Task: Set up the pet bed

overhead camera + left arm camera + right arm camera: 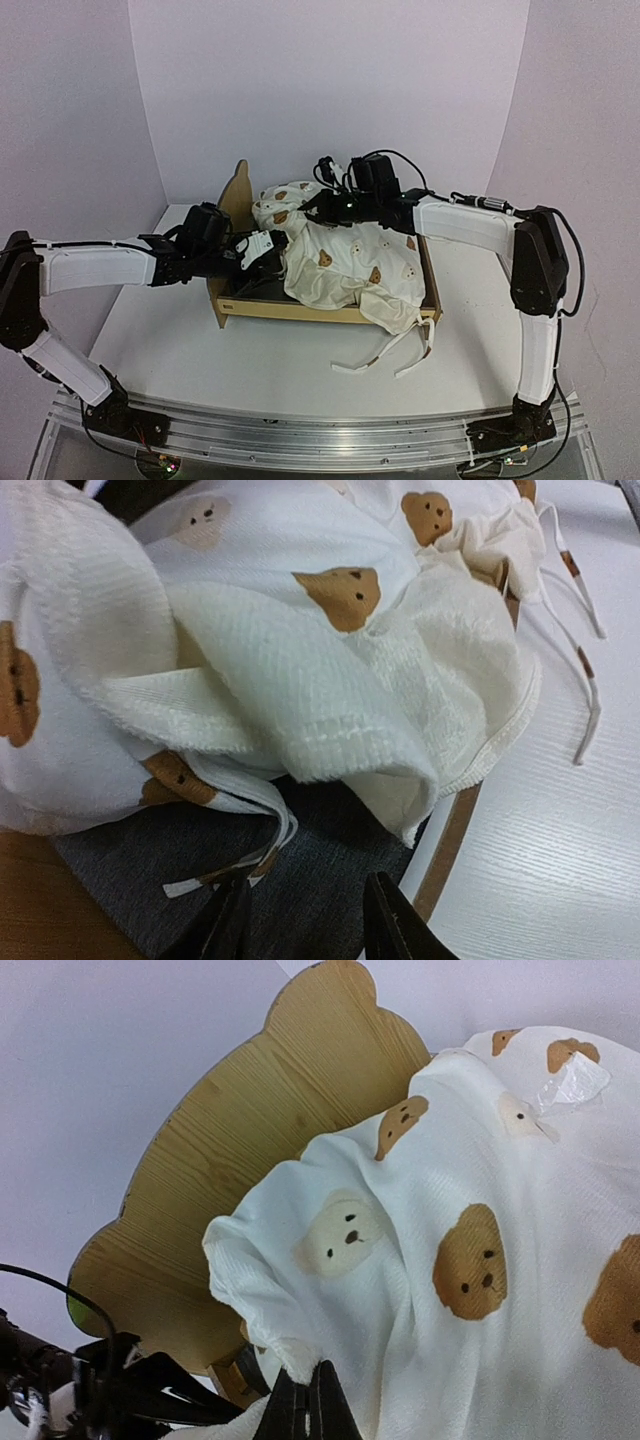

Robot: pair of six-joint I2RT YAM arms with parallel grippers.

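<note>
The pet bed point(300, 311) stands mid-table, its bear-ear headboard point(238, 196) at the left. A crumpled cream bear-print cushion point(350, 258) lies heaped over it, and its tie strings point(385, 355) hang over the front rail. My right gripper point(318, 209) is shut on a fold of the cushion's edge point(300, 1355) in front of the headboard point(250, 1150), holding it lifted. My left gripper point(305, 925) is open and empty, low over the dark grey fabric base point(320, 870), under the raised cushion point(300, 670). One tie string point(215, 875) lies by its left finger.
Purple walls close the table at the back and both sides. White tabletop point(300, 370) runs along the front of the bed. In the left wrist view the bed's side rail point(452, 838) is just right of the fingers, and loose strings point(590, 680) lie on the table.
</note>
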